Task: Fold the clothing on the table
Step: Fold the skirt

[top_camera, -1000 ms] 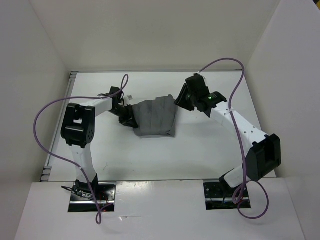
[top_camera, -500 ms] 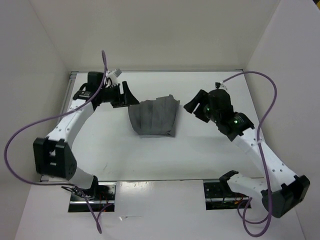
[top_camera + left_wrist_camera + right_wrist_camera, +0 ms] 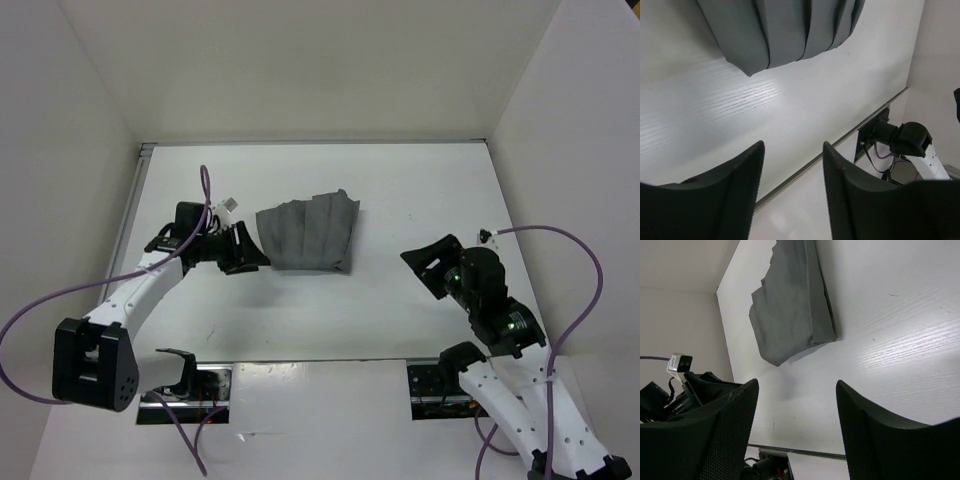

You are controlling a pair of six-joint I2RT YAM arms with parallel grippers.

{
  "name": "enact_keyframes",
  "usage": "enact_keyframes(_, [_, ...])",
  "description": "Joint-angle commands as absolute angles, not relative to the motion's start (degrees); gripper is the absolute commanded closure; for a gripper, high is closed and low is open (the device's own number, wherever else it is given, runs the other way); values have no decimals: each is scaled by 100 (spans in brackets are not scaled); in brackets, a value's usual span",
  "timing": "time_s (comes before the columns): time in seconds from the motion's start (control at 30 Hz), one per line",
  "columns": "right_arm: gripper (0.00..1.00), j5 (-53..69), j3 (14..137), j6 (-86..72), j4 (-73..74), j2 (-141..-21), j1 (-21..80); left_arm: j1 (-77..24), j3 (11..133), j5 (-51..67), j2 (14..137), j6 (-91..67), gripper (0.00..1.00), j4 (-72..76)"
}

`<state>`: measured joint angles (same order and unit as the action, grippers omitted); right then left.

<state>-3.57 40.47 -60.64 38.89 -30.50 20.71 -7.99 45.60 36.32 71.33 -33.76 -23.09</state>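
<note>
Seeing the clothing (image 3: 308, 235) as a compact layered bundle on the table (image 3: 420, 190), toward the far middle. Looks folded already, with little left but tidying. Flanked by left gripper (image 3: 252, 250) just beside and right gripper (image 3: 425, 270) well apart, both gaping and empty.

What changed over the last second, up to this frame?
Both grippers opened wider and moved away from the clothing. The left gripper now sits open just left of it, and the right gripper is open, well off to its right. The clothing stays folded in the same spot on the table.
</note>
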Motion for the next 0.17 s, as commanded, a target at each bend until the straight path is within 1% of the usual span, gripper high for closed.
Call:
enact_keyframes(0.0, [31,-246,3956,-6275,4017,-2840,2004,-826,4527,3691,6847,-3638,44,-1978])
enact_keyframes(0.1, [31,-246,3955,-6275,4078,-2786,2004,-826,4622,3841,6925,-3700,44,-1925])
enact_keyframes(0.13, [31,-298,3955,-6275,4078,-2786,2004,-896,4727,3841,6978,-3700,44,-2151])
